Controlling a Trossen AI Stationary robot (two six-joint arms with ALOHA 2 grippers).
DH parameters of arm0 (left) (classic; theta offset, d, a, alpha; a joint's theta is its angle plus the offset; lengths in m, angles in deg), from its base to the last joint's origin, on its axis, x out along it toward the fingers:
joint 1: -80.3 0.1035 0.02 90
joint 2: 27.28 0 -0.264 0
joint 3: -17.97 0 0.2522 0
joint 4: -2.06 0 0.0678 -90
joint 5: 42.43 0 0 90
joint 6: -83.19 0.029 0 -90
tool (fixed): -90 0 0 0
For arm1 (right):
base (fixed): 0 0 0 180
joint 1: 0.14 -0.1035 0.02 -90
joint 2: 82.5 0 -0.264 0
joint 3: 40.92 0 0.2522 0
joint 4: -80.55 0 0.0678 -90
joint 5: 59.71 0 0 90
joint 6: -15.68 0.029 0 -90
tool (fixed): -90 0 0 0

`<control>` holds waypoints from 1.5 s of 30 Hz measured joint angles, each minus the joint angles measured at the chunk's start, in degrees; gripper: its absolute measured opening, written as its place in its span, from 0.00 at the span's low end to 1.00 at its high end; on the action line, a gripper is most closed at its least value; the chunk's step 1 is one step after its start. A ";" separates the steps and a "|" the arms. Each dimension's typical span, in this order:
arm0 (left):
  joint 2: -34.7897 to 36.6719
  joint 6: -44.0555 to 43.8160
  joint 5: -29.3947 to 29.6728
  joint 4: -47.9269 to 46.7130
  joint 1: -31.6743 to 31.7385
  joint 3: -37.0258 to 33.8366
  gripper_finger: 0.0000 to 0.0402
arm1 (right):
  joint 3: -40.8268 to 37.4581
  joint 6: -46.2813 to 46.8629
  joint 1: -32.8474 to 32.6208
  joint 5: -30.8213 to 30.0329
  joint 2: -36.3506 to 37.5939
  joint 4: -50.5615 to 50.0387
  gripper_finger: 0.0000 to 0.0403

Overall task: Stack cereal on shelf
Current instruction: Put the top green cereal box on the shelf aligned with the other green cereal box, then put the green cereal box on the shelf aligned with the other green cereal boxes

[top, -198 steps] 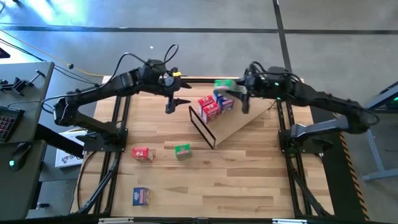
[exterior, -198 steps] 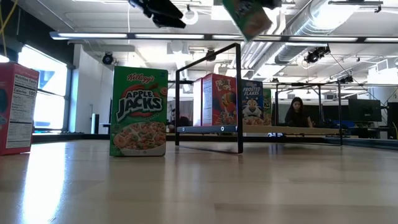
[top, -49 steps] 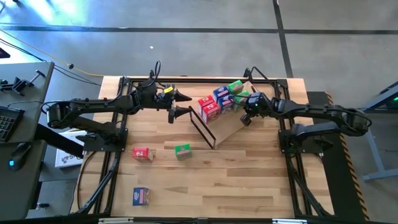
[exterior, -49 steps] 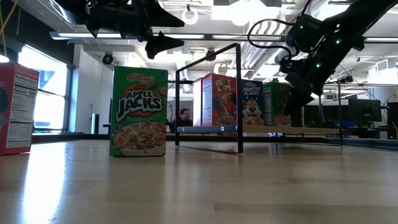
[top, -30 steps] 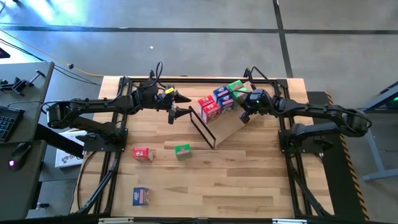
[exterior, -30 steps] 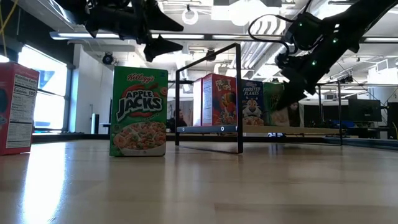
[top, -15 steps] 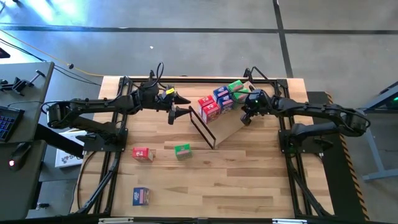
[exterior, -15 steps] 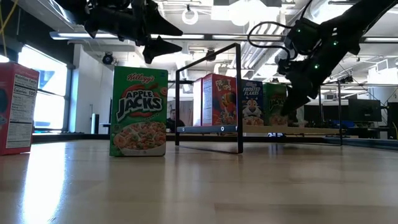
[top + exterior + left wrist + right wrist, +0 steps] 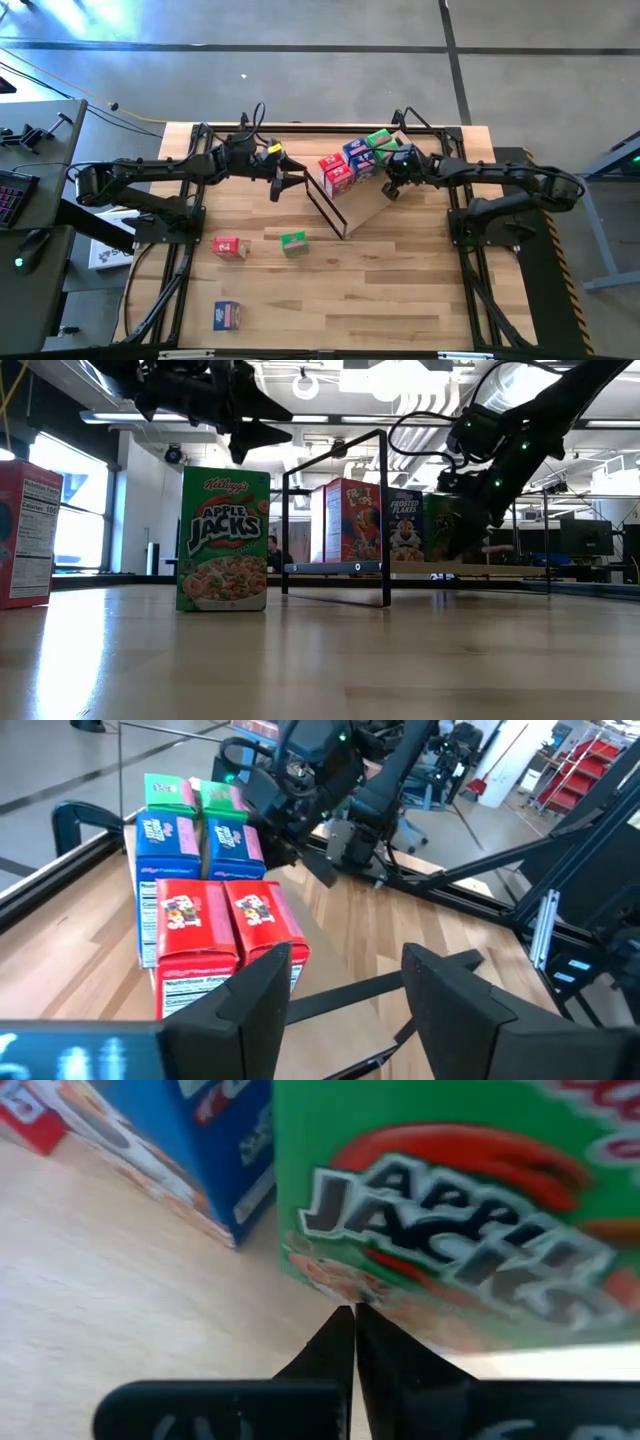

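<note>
Right pincer (image 9: 353,1312) closed, tips against green Apple Jacks box (image 9: 450,1200); left pincer (image 9: 345,985) open.

- Shelf (image 9: 372,205): slanted plywood board with a black wire frame along its lower edge, near the table's far edge.
- Six cereal boxes upright on the shelf in pairs: red (image 9: 336,174), blue (image 9: 359,157), green (image 9: 381,142).
- Three loose boxes on the table: red (image 9: 229,247), green (image 9: 293,241), and blue (image 9: 227,316) near the front-left corner.
</note>
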 joint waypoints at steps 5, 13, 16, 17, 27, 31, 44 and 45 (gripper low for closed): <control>-0.02 0.26 -0.03 -0.31 -0.07 0.00 0.42 | 0.00 -1.17 0.00 -0.59 1.13 0.14 0.00; -0.02 4.07 0.41 3.44 -0.28 -1.86 0.28 | 0.02 -0.91 -1.30 0.03 1.60 0.60 0.02; -0.04 3.69 0.45 7.89 -0.31 -5.19 0.20 | 1.66 -1.15 -3.46 -2.11 1.88 -2.00 0.07; -0.04 3.58 0.45 9.34 -0.31 -6.27 0.18 | 2.89 -1.15 -4.46 -3.19 2.07 -3.56 0.10; -0.04 4.06 0.39 21.42 -0.31 -15.45 0.01 | 20.97 -1.07 -17.06 -9.71 2.82 -23.07 0.44; -0.02 4.87 0.23 24.41 -0.65 -17.94 0.00 | 26.70 0.12 -22.83 -9.29 2.82 -24.39 0.57; 0.00 4.36 -7.13 17.27 -10.81 -16.02 0.08 | 34.87 1.45 -36.29 -12.55 -1.19 -21.44 0.69; 0.00 4.20 -6.56 13.20 -12.02 -14.40 0.11 | 34.88 1.58 -36.65 -13.14 -1.18 -21.46 0.69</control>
